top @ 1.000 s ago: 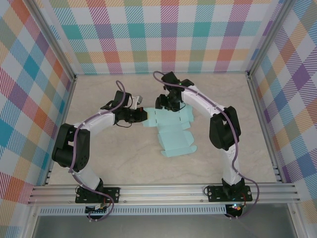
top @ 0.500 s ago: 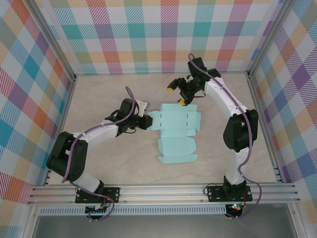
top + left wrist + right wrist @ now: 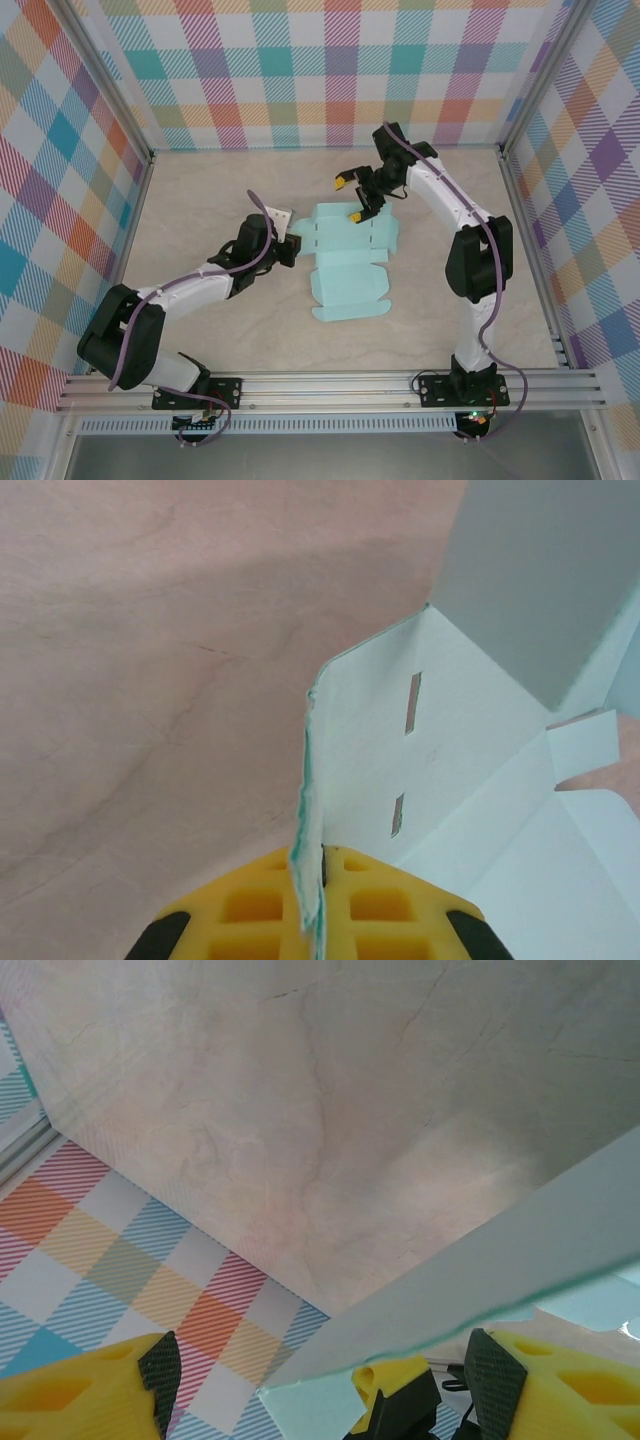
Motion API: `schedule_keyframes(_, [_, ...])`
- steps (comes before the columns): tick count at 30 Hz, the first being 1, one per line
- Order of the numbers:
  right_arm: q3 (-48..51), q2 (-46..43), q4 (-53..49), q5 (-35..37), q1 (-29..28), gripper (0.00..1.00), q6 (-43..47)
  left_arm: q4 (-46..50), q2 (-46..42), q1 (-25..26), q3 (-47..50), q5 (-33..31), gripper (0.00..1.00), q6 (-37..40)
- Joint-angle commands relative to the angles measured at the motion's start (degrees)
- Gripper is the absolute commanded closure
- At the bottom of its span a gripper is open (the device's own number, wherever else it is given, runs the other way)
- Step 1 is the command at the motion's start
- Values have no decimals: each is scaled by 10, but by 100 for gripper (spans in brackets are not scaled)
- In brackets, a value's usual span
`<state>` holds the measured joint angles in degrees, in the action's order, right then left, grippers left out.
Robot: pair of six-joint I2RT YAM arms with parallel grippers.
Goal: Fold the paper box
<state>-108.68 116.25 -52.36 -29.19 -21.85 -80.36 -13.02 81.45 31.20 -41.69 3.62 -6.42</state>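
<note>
Pinching the box [image 3: 345,270] by its left flap, the left gripper [image 3: 291,247] has its yellow fingers [image 3: 430,905] pressed together on the card edge. Box lies mid-table [image 3: 200,190], mostly flat, left flap tilted up. Right gripper [image 3: 350,198] hovers at the box's far edge, fingers spread wide.

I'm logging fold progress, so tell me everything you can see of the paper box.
The paper box is pale aqua thin card, mostly a flat die-cut sheet with notched flaps, lying on the table. Its left flap is raised and has two narrow slots. The left gripper is shut on that flap's edge. The right gripper hangs open at the far edge; contact cannot be judged.
</note>
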Motion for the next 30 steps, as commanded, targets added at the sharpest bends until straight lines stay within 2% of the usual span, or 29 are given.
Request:
schedule_keyframes(1, [5,3,-27,4,-2,25,-29,-47,-22,9,8,-46,100,0])
schedule_keyframes(6, [-1,17,-37,26,-3,37,-20,-70,-20,16,15,-74,100,-6])
schedule_keyframes(12, [-24,17,-51,66,-10,66,6,-84,-12,21,24,-99,100,-22])
schedule_keyframes(14, [-32,14,-58,87,-12,71,24,-83,-9,21,22,-93,99,-36])
schedule_keyframes(15, [-33,11,-58,100,-12,76,35,-82,-6,21,21,-87,87,-41])
schedule_keyframes(17, [-36,10,-56,115,-11,79,60,-76,-4,21,22,-66,53,-41])
schedule_keyframes(18, [-39,10,-54,118,-10,83,75,-69,-7,21,24,-61,41,-41])
schedule_keyframes(19, [-39,11,-51,118,-10,83,90,-58,-12,20,24,-60,31,-43])
schedule_keyframes(21, [-35,10,-45,124,-10,87,123,-36,-30,17,28,-45,19,-42])
schedule_keyframes(23, [-10,5,-17,117,-9,88,155,-27,-55,12,38,-26,15,-30])
schedule_keyframes(26, [66,-21,89,95,-9,87,227,-15,-96,-3,57,0,11,-18])
schedule_keyframes(30, [172,-65,197,63,-1,87,275,11,-125,-25,64,44,7,4])
